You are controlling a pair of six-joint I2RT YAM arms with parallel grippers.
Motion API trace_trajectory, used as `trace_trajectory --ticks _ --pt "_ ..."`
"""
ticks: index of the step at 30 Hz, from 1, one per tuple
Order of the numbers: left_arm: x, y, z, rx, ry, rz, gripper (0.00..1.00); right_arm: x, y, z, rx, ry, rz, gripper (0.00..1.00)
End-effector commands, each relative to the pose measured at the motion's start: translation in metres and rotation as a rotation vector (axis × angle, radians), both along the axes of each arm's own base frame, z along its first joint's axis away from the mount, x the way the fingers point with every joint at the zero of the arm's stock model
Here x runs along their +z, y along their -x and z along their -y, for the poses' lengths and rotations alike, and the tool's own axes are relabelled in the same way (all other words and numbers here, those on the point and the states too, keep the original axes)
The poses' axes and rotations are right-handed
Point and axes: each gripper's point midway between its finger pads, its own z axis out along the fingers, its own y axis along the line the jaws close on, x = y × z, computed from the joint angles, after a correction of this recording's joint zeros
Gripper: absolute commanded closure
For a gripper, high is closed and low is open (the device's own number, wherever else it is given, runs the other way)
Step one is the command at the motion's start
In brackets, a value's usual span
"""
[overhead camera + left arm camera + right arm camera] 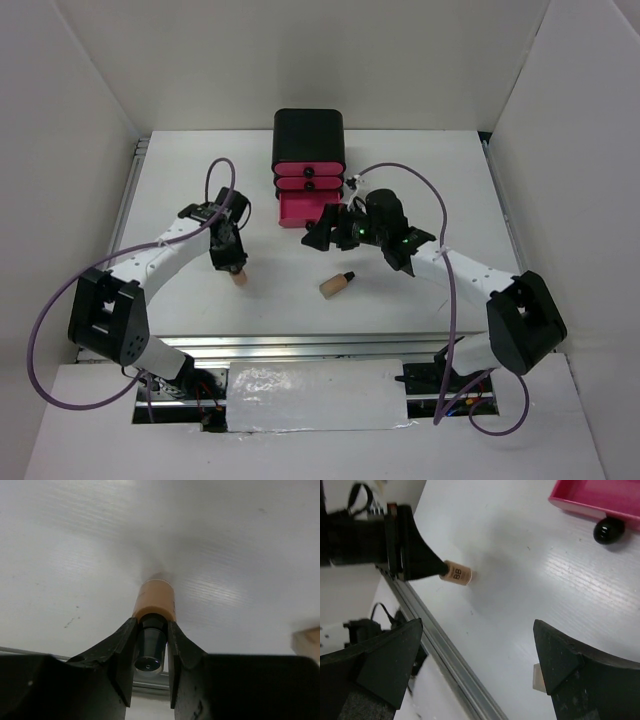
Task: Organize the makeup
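Nearest, a second bottle [337,284] lies on its side on the table [170,190], not yet picked up. Just left of it, the left claw [151,640] is clenched on the black cap of a beige bottle [154,599] whose base is low at the table; I judge this the pick-up step. Next comes carrying it to the open bottom drawer [298,210] of the black box [310,135]; the visible part of the drawer's pink floor holds nothing. The right claw [478,630] hangs released beside that drawer.
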Motion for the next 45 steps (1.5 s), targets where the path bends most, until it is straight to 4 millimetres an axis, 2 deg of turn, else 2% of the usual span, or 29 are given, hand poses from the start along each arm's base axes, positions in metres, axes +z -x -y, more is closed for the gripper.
trace_trajectory --ticks 1,2,4,7,10,11,14,16,19,26,29,34,39,41,42,43,45 --pt "0.056 -0.018 0.033 -0.064 0.178 0.102 1.0 0.027 0.012 -0.013 0.218 0.02 0.284 0.0" --pt "0.067 -0.019 0.04 -0.071 0.219 0.118 1.0 0.025 0.014 -0.012 0.232 0.04 0.306 0.0" --pt "0.09 -0.02 0.057 -0.092 0.319 0.135 1.0 0.032 0.016 -0.011 0.26 0.078 0.399 0.0" --pt "0.115 -0.019 0.081 -0.117 0.451 0.123 1.0 0.045 0.024 -0.018 0.311 0.11 0.487 0.0" --pt "0.134 -0.016 0.107 -0.152 0.603 0.095 1.0 0.053 0.033 -0.028 0.372 0.162 0.542 0.01" --pt "0.138 -0.016 0.112 -0.155 0.641 0.093 1.0 0.061 0.038 -0.037 0.395 0.163 0.571 0.01" --pt "0.156 -0.013 0.132 -0.173 0.773 0.075 1.0 0.064 0.038 -0.045 0.407 0.226 0.633 0.02" --pt "0.162 -0.011 0.137 -0.184 0.813 0.065 1.0 0.067 0.037 -0.047 0.409 0.244 0.655 0.03" --pt "0.17 -0.008 0.142 -0.195 0.857 0.058 1.0 0.072 0.034 -0.052 0.406 0.261 0.678 0.04" --pt "0.176 -0.003 0.148 -0.212 0.916 0.05 1.0 0.064 0.029 -0.052 0.418 0.32 0.681 0.08" --pt "0.174 -0.001 0.146 -0.204 0.902 0.051 1.0 0.059 0.031 -0.052 0.45 0.348 0.676 0.17" --pt "0.174 0.0 0.144 -0.204 0.9 0.057 1.0 0.054 0.03 -0.05 0.453 0.36 0.672 0.24" --pt "0.179 -0.001 0.141 -0.205 0.878 0.08 1.0 0.046 0.03 -0.05 0.47 0.386 0.66 0.38" --pt "0.184 -0.001 0.14 -0.207 0.879 0.091 1.0 0.042 0.03 -0.049 0.476 0.396 0.655 0.56" --pt "0.186 -0.002 0.141 -0.208 0.882 0.094 1.0 0.039 0.03 -0.05 0.478 0.399 0.65 0.61" --pt "0.188 -0.002 0.142 -0.214 0.888 0.1 1.0 0.039 0.03 -0.05 0.477 0.398 0.653 0.62" --pt "0.188 -0.002 0.142 -0.216 0.892 0.099 1.0 0.04 0.028 -0.05 0.469 0.392 0.654 0.72"
